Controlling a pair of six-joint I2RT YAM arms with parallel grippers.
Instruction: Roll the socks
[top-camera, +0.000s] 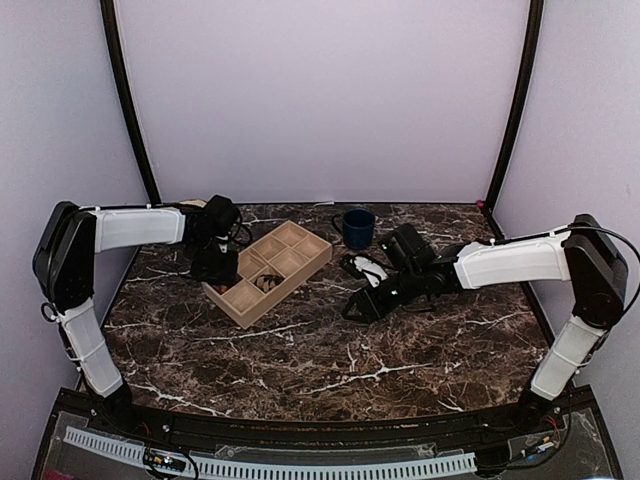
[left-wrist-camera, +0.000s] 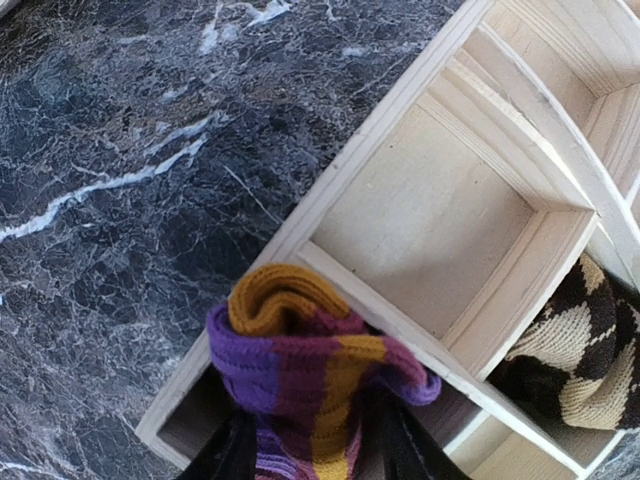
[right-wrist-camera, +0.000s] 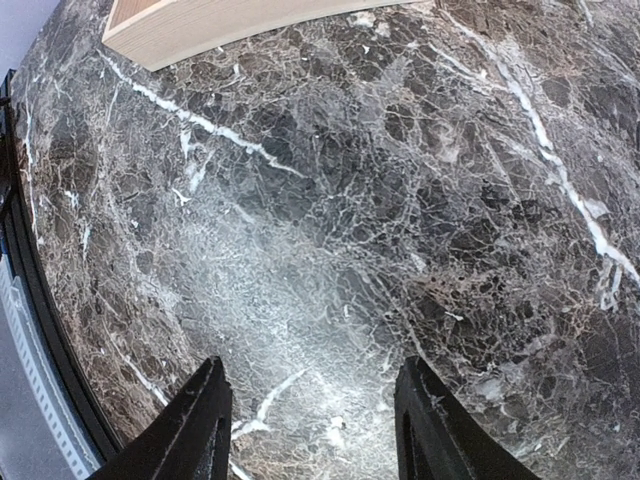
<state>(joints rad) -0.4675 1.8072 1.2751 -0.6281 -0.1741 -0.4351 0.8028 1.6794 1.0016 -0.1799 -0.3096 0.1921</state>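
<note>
My left gripper (left-wrist-camera: 310, 455) is opening around the purple sock (left-wrist-camera: 300, 375), a rolled bundle with orange and red stripes, over a corner compartment of the wooden divided box (left-wrist-camera: 430, 215). The dark brown argyle sock (left-wrist-camera: 580, 350) lies bundled in a neighbouring compartment; it also shows in the top view (top-camera: 268, 283). In the top view the left gripper (top-camera: 216, 268) hangs over the box's left end (top-camera: 232, 300). My right gripper (right-wrist-camera: 312, 420) is open and empty above bare marble, to the right of the box in the top view (top-camera: 362, 305).
A dark blue mug (top-camera: 355, 227) stands behind the box at the back. A small white and black object (top-camera: 362, 267) lies beside the right arm. The marble table (top-camera: 330, 370) ends at a black front rail (right-wrist-camera: 40, 330).
</note>
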